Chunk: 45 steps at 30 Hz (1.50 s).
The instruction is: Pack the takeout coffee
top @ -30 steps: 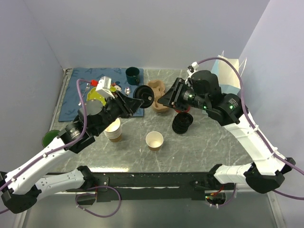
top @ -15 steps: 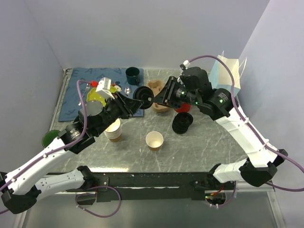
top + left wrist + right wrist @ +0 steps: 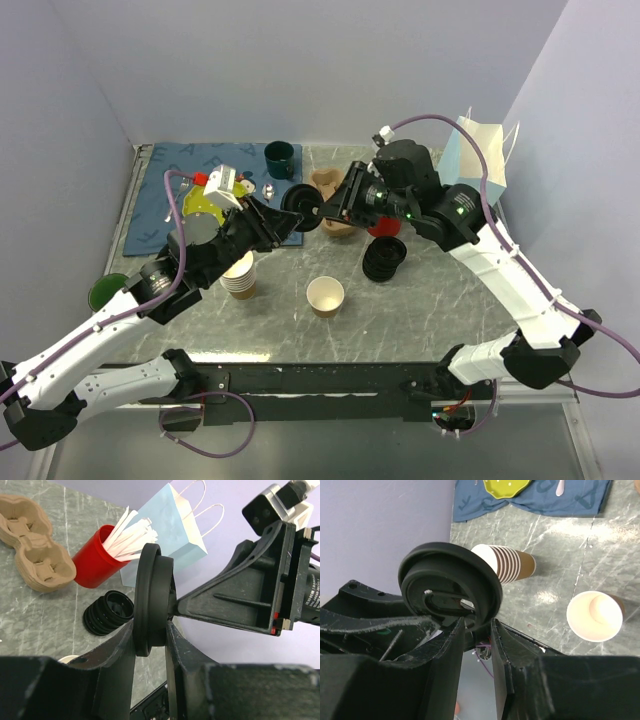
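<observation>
Black lid (image 3: 300,203) mid-air, on edge, upper centre of top view. L gripper (image 3: 150,642) partly closed, fingers clamp lid rim. R gripper (image 3: 478,630) straddles opposite rim, narrow gap; can't tell if gripping. Lidless cup (image 3: 325,296) upright, lower centre.

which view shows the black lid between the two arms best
The right wrist view: the black lid is close, its round face toward the camera. The left wrist view shows it only edge-on; the top view shows it small, between the two arms.
</observation>
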Each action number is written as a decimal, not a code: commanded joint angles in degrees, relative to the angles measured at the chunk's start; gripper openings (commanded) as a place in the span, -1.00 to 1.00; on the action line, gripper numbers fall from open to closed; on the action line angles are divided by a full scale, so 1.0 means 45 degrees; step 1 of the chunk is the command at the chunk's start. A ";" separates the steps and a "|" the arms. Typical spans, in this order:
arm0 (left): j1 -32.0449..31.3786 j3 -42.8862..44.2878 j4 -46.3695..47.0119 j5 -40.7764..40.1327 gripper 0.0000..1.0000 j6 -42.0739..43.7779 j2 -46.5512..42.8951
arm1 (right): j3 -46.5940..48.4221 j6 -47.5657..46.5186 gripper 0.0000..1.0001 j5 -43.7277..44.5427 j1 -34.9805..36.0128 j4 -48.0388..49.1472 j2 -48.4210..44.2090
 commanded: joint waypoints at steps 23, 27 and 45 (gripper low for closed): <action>0.0007 -0.0073 -0.0897 0.0145 0.72 -0.0144 -0.0706 | 0.1653 -0.2157 -1.00 0.2269 0.0581 -0.2525 0.0598; -0.0012 -0.0014 -0.1952 0.0223 0.85 0.0440 -0.0980 | 0.0813 -0.3075 -1.00 0.2231 0.0542 -0.3634 0.0381; 0.2312 0.0025 -0.5782 0.1727 0.93 0.1087 -0.1429 | -0.1631 -0.4248 -1.00 0.1215 0.0815 -0.4109 0.2431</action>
